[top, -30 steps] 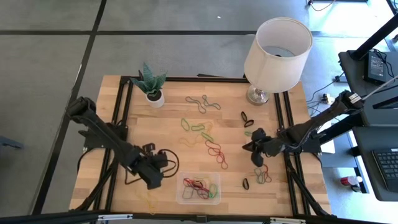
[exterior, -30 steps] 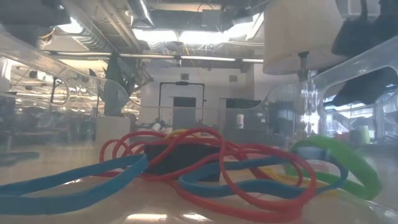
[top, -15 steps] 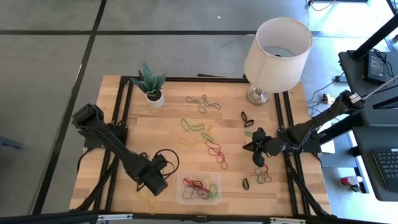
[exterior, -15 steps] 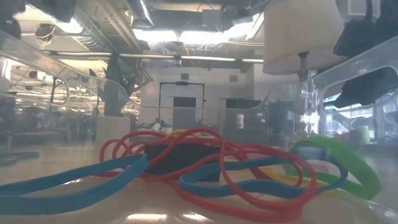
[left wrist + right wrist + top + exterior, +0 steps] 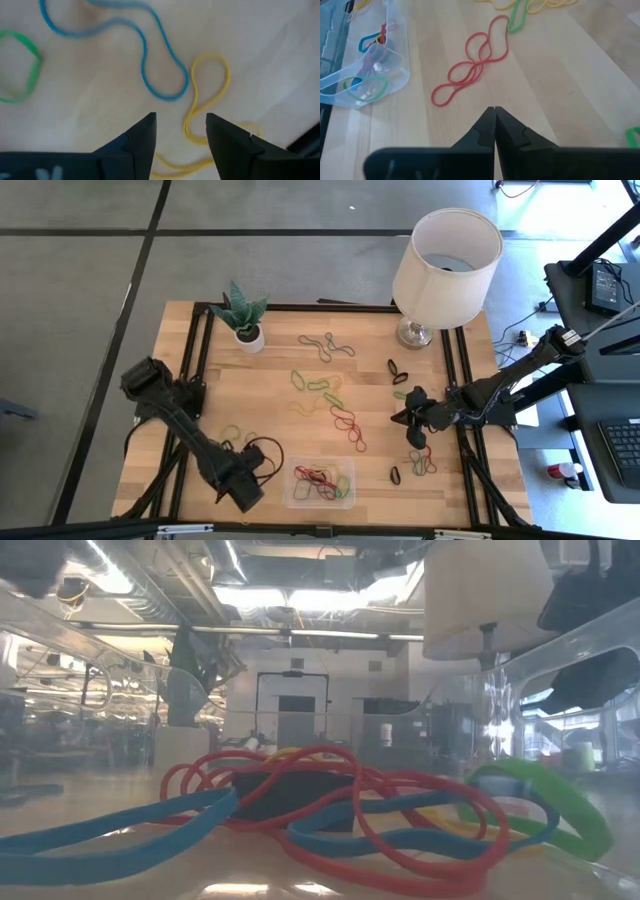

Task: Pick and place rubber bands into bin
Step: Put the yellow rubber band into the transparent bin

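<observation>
Pale butcher-block wooden table [image 5: 270, 395] with a black metal frame. The small, shallow bin [image 5: 319, 483] of clear plastic, rectangular with rounded corners, sits at the table's near edge; it holds a tangle of thin, floppy rubber bands [image 5: 330, 805] in red, blue, green and yellow. More elastic loops lie scattered on the bare wood beyond the bin, among them a twisted red band [image 5: 472, 65] near its open side. The left gripper [image 5: 240, 490] is low over the table just beside the bin; its dark fingers [image 5: 142, 142] stand apart and hold nothing, with a yellow band [image 5: 207, 95], a blue band [image 5: 150, 55] and a green band [image 5: 22, 65] lying flat on the wood before them. The right gripper [image 5: 412, 420] hovers farther from the bin, fingertips pressed together and empty.
</observation>
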